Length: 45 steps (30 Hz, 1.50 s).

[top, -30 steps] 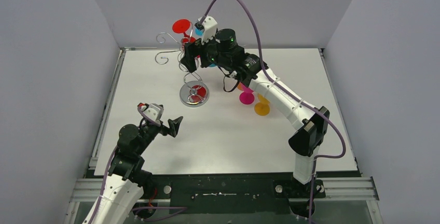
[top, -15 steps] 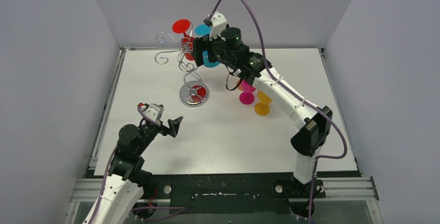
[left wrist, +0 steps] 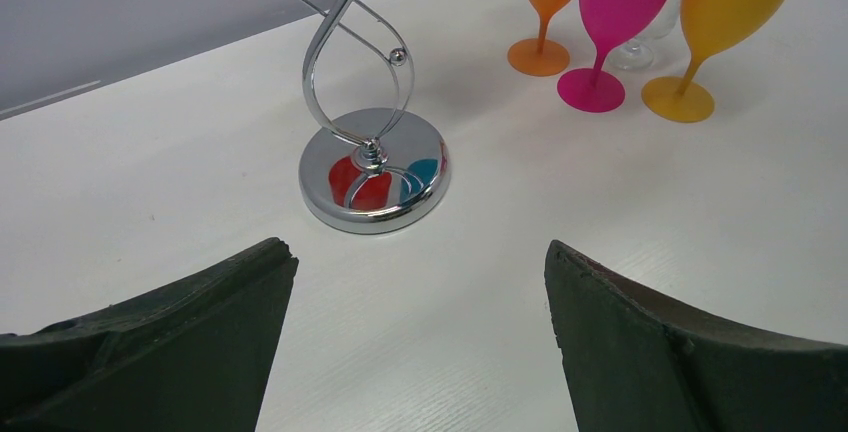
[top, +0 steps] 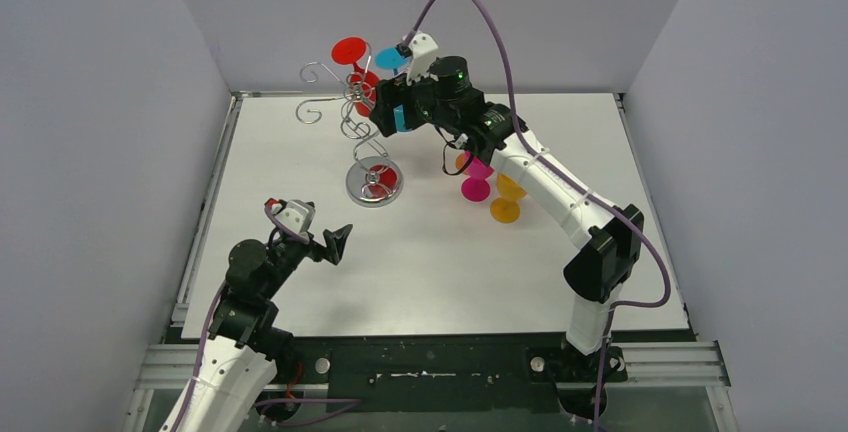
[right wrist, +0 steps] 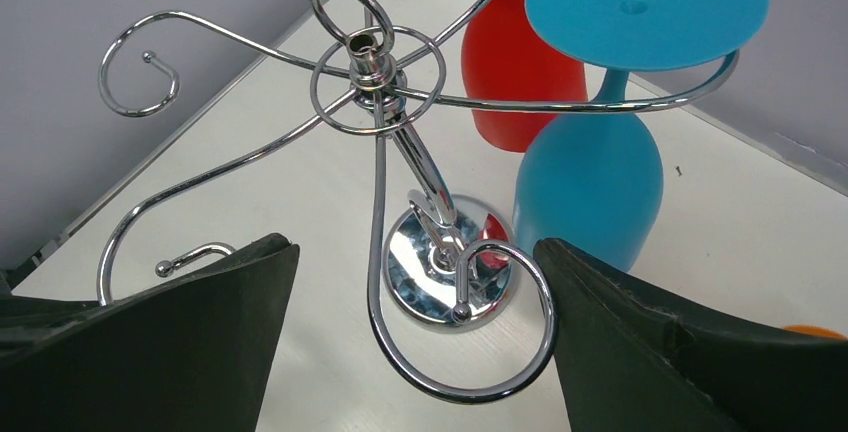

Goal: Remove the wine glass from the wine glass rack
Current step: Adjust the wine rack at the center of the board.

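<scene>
The silver wine glass rack point(top: 374, 184) stands at the back left of the table, its round base also showing in the left wrist view point(left wrist: 373, 170). Two glasses hang upside down from its curled arms: a blue wine glass point(right wrist: 590, 187) and a red one point(right wrist: 520, 82). High beside the rack's top, my right gripper point(top: 388, 110) is open. In its wrist view the right gripper point(right wrist: 415, 252) has an empty spiral arm point(right wrist: 470, 332) between its fingers and the blue glass just past its right finger. Open and empty, my left gripper point(top: 338, 242) hovers well above the table near the base.
A pink glass point(top: 475, 188) and orange glasses point(top: 505, 210) stand upright right of the rack, under the right arm. The left wrist view adds a clear glass point(left wrist: 640, 47) behind them. Grey walls close the table on three sides.
The right gripper has sunk a little and pulled back to the right from the rack's middle, uncovering the blue glass's foot. The left arm has not moved.
</scene>
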Tool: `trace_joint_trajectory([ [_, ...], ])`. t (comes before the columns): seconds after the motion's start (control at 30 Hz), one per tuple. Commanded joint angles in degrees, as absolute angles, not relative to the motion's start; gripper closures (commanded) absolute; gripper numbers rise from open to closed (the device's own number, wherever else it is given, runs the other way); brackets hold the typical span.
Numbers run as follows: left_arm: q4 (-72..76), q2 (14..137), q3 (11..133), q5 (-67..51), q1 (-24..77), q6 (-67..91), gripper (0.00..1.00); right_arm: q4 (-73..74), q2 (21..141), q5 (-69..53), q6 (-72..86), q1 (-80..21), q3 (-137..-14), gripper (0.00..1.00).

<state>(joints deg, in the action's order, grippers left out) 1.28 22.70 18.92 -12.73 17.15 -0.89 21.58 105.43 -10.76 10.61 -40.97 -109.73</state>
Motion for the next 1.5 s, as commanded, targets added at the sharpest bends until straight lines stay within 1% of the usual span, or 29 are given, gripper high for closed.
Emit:
trace_joint_trajectory([
  [0.0, 3.2, 22.6, 20.0, -13.9, 16.7, -1.5, 0.06, 20.8, 101.8, -14.8, 11.6, -42.4, -111.4, 0.1],
  [0.27, 3.1, 22.6, 20.0, -13.9, 16.6, -1.5, 0.06, 21.6, 101.2, -15.2, 11.9, -45.9, -111.1, 0.12],
  [0.53, 3.1, 22.6, 20.1, -13.9, 16.5, -1.6, 0.06, 21.8, 101.1, -12.9, 12.4, -51.8, -111.7, 0.12],
  [0.73, 3.3, 22.5, 20.0, -14.4, 16.4, -1.5, 0.05, 21.2, 101.6, -10.4, 12.8, -55.6, -112.4, 0.1],
  [1.0, 3.3, 22.5, 20.0, -14.6, 16.4, -1.5, 0.05, 21.3, 101.0, -7.5, 12.7, -57.4, -113.1, 0.09],
  [1.2, 3.4, 22.6, 20.0, -14.7, 16.4, -1.5, 0.05, 22.1, 98.1, -5.4, 11.6, -57.4, -112.0, 0.08],
  [1.47, 3.4, 22.9, 20.0, -14.9, 16.4, -1.5, 0.05, 17.3, 89.7, -9.4, 10.6, -57.4, -106.2, 0.06],
])
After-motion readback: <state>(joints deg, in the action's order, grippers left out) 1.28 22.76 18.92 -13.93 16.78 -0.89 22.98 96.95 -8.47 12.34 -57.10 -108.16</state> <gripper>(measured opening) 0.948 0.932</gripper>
